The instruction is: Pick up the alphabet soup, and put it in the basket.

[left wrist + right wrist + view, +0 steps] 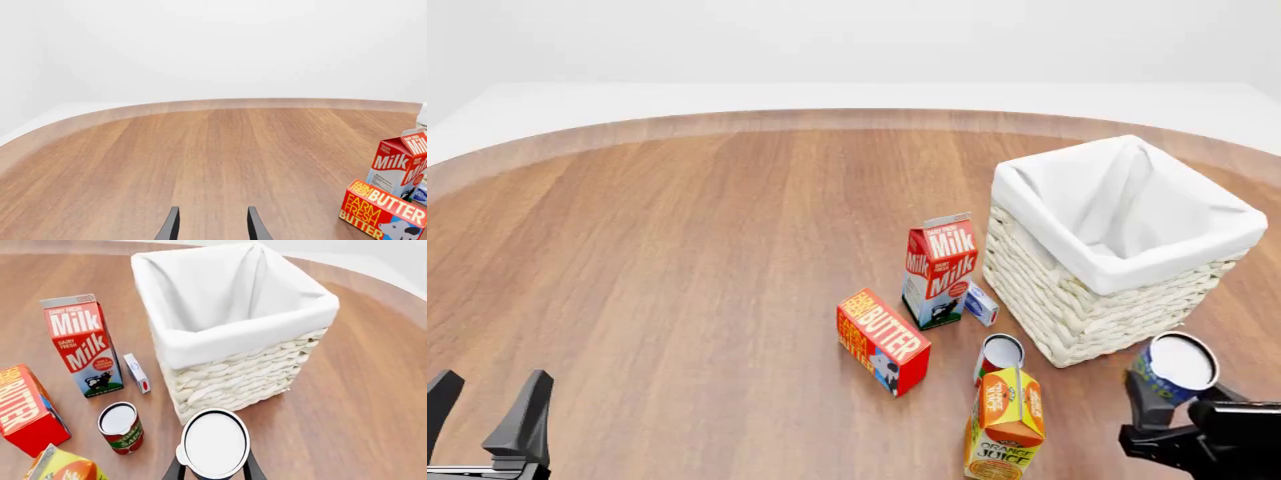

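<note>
Pickup done: alphabet soup (1177, 368) clamped between the right gripper (215, 471) jaws, lifted off the table (694, 260), just short of the basket (1121, 250) on the near side. Still to do: carry over the rim, release inside. Left gripper (212, 225) jaws spread, holding nothing.

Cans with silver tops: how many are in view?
2. The alphabet soup is held in the right claw beside the basket; the red-labelled can stands behind the orange juice carton.
</note>
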